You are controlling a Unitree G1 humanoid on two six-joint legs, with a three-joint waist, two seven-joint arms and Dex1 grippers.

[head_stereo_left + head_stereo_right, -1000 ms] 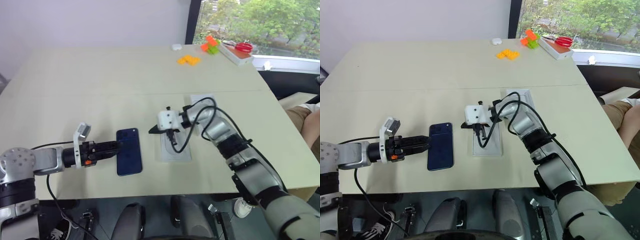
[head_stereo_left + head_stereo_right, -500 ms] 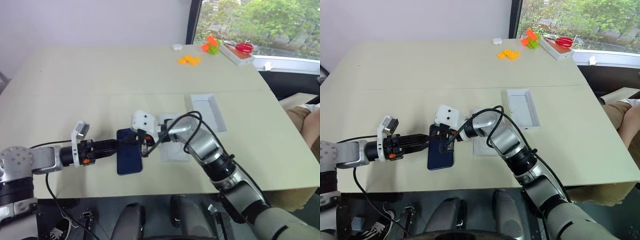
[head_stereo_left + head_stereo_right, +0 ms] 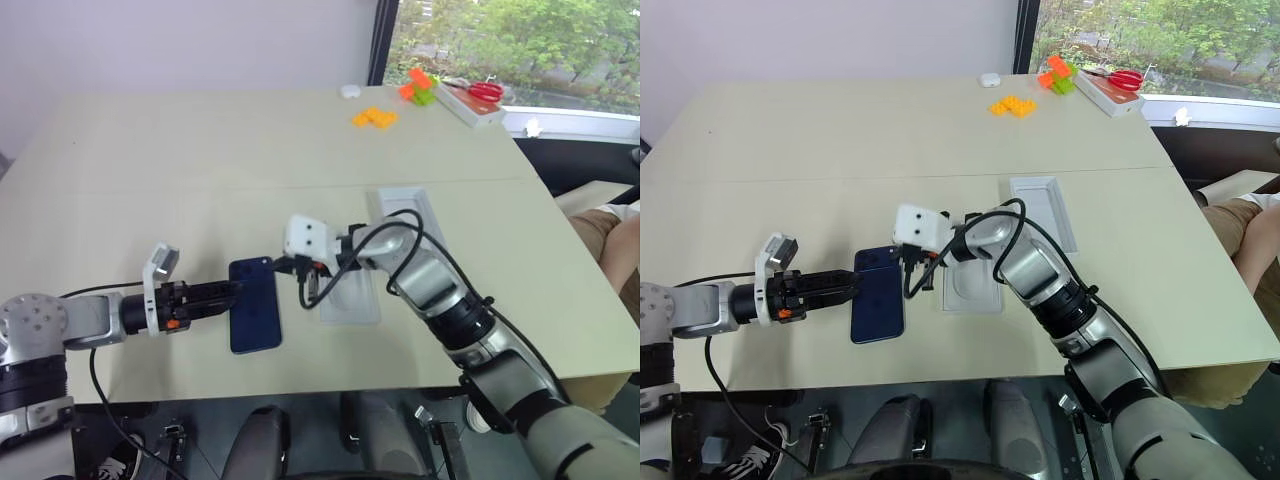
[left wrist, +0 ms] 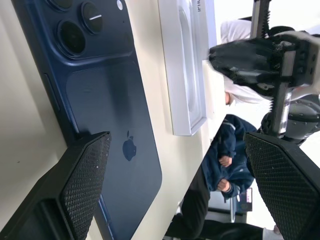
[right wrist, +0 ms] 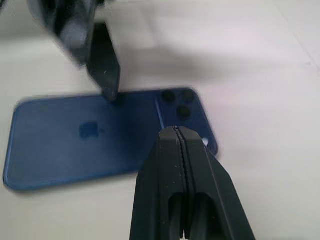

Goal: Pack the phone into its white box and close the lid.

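The dark blue phone [image 3: 255,305] lies back up on the table, camera bump at its far end. My left gripper [image 3: 232,290] is open at the phone's left edge, its fingers [image 4: 85,175] spread wide and rolled so one is above the other. My right gripper [image 3: 287,267] is shut, its tip [image 5: 175,130] at the phone's far right corner by the camera bump. A flat white piece with an oval recess [image 3: 352,297] lies just right of the phone. The shallow white box [image 3: 410,215] sits farther back right. I cannot tell which white piece is the lid.
Orange bricks [image 3: 374,117], green and orange blocks [image 3: 420,90] and red scissors on a white case [image 3: 482,98] lie at the far right of the table. A small white object [image 3: 349,91] is near them. A seated person [image 3: 622,235] is beside the table's right edge.
My right gripper swung left from above the recessed white piece to the phone, then eased back to its far right corner. The left gripper and phone stayed put.
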